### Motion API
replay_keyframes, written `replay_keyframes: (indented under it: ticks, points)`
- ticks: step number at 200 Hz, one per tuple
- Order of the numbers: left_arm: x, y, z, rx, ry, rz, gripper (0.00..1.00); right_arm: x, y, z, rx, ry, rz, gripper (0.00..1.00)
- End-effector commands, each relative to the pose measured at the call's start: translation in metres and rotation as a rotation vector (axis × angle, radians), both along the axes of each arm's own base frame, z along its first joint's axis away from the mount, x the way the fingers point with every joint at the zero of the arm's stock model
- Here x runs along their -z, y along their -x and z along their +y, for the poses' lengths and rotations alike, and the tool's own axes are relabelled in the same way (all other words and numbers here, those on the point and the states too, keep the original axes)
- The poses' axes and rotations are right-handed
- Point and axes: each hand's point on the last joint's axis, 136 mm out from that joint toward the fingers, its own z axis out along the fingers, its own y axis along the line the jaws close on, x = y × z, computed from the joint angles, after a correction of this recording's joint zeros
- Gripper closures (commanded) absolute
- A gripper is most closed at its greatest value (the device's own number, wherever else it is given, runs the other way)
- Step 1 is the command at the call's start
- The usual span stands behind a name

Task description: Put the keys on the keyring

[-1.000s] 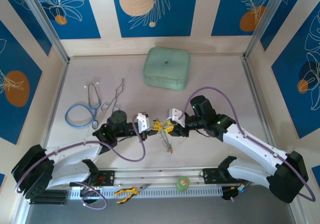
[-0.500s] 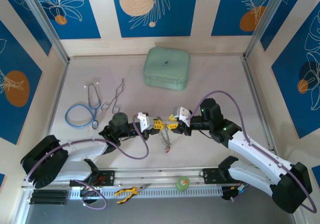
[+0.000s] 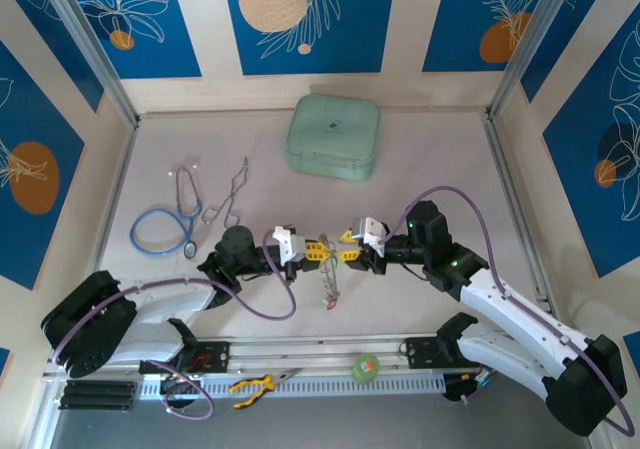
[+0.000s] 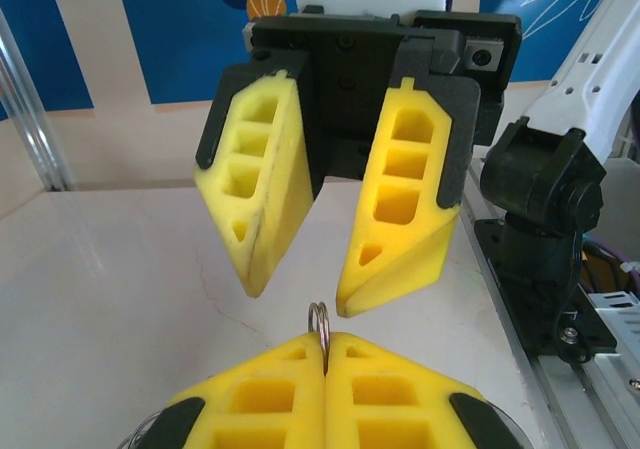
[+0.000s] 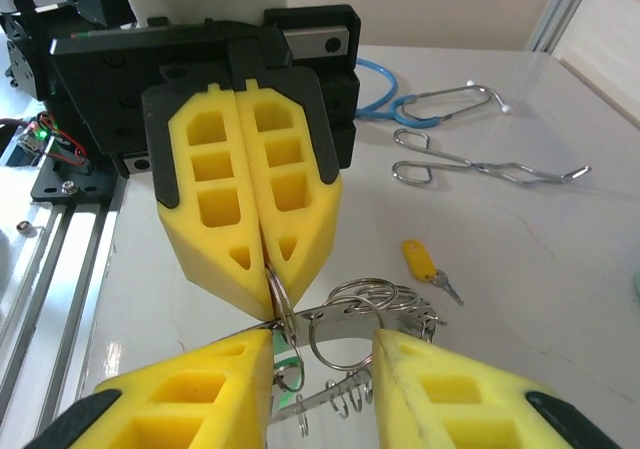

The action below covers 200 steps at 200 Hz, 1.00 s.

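— Where do we have the keyring?
— Clamped in our closed left gripper. Our right gripper stands apart around its loops, gripping nothing; a yellow-headed key lies on the table nearby.

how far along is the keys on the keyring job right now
Done: the left gripper is shut on one loop of the silvery linked-loop metal keyring. In hand: the open right gripper faces it, loops between its fingers. Left: a small yellow-headed metal key lies loose on the table, not threaded on.
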Motion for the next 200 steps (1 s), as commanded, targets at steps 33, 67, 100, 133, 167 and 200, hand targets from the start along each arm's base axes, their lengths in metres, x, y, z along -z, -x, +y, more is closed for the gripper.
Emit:
replay_keyframes:
  ticks: [33, 67, 100, 133, 167, 200]
  points:
    - [-0.03, 0.008, -0.003, 0.067, 0.078, -0.057, 1.0, -0.008, 0.012, 0.012, -0.097, -0.017, 0.046, 0.71]
    - [-0.031, 0.008, -0.004, 0.074, 0.085, -0.058, 1.0, -0.011, 0.015, 0.016, -0.124, -0.028, 0.057, 0.85]
    - [-0.032, 0.001, -0.004, 0.036, 0.089, -0.055, 0.99, -0.015, 0.018, 0.016, -0.144, -0.019, 0.064, 1.0]
    - [-0.016, -0.024, 0.007, -0.142, -0.008, -0.038, 0.62, -0.015, 0.016, 0.01, -0.108, 0.066, 0.038, 1.0]
    - [0.0, -0.025, 0.016, -0.177, -0.18, -0.016, 0.63, -0.005, 0.011, 0.006, -0.075, 0.255, 0.039, 1.0]
    - [0.0, -0.019, 0.017, -0.148, -0.216, -0.007, 0.71, 0.0, 0.006, 0.011, -0.07, 0.362, 0.003, 1.0]
